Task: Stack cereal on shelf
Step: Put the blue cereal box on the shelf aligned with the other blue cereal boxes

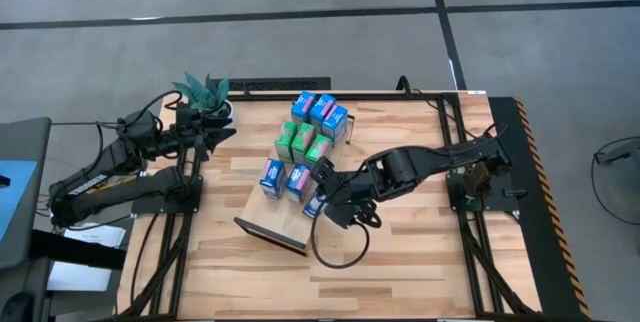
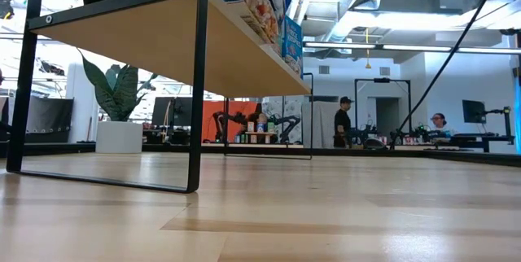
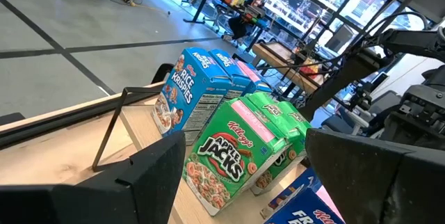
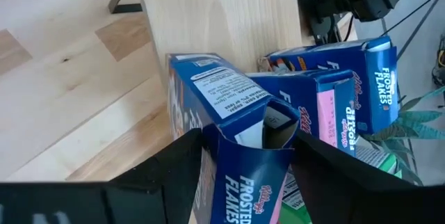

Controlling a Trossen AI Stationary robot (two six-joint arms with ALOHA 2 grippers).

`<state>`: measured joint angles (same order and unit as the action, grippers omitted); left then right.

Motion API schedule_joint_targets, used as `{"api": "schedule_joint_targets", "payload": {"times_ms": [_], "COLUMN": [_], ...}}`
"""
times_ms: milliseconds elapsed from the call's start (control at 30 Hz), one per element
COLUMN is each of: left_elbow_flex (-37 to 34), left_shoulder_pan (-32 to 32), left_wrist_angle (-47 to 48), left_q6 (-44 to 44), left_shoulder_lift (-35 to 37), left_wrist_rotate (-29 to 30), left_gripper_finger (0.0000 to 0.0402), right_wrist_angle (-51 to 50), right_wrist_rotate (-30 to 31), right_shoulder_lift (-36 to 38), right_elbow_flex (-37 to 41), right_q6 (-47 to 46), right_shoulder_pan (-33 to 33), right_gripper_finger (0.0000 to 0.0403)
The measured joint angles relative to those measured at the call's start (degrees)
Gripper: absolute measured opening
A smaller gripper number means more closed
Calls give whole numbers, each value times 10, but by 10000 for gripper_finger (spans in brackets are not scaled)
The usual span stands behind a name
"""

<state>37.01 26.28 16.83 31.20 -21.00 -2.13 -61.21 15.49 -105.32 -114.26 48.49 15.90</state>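
From above, the shelf point(image 1: 285, 217) lies at an angle on the slatted table point(image 1: 400, 272), its dark end piece nearest the table's front. Cereal cartons stand on it in rows: blue ones point(image 1: 320, 110) at the far end, green ones point(image 1: 300, 142) in the middle, blue ones point(image 1: 285, 177) nearer the front. The right gripper point(image 1: 322, 202) is at the shelf's right edge, its fingers around a blue carton point(image 1: 315, 205). The left gripper point(image 1: 222, 134) hangs well left of the shelf, beside a potted plant point(image 1: 205, 94).

At table height, the shelf's light board point(image 2: 163, 38) sits on a black frame point(image 2: 195, 83), with cereal boxes point(image 2: 269, 2) on top (people show in the room beyond).

The left wrist view shows its fingers point(image 3: 146, 182) spread wide and empty, facing a Rice Krispies box point(image 3: 184, 102) and an Apple Jacks box point(image 3: 233, 151).

The right wrist view shows its fingers point(image 4: 174, 175) clasping a Frosted Flakes box point(image 4: 236, 123) from both sides, on the board point(image 4: 215, 15), with another Frosted Flakes box point(image 4: 348, 78) just behind.
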Motion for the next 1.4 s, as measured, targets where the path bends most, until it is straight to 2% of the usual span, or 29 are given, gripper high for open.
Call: {"api": "schedule_joint_targets", "payload": {"times_ms": [533,967,1133,1400], "left_elbow_flex": [0,0,0,0], "left_shoulder_pan": [0,0,0,0], "left_wrist_angle": [0,0,0,0], "left_q6": [0,0,0,0], "left_shoulder_lift": [0,0,0,0], "left_wrist_rotate": [0,0,0,0], "left_gripper_finger": [286,286,286,286], "right_wrist_angle": [40,46,45,55], "right_wrist_rotate": [-3,16,25,49], "right_shoulder_lift": [0,0,0,-15], "right_elbow_flex": [20,20,20,19], "right_q6": [-8,19,70,71], "right_shoulder_pan": [-7,-7,-7,-10], "right_gripper_finger": [240,240,240,240]}}
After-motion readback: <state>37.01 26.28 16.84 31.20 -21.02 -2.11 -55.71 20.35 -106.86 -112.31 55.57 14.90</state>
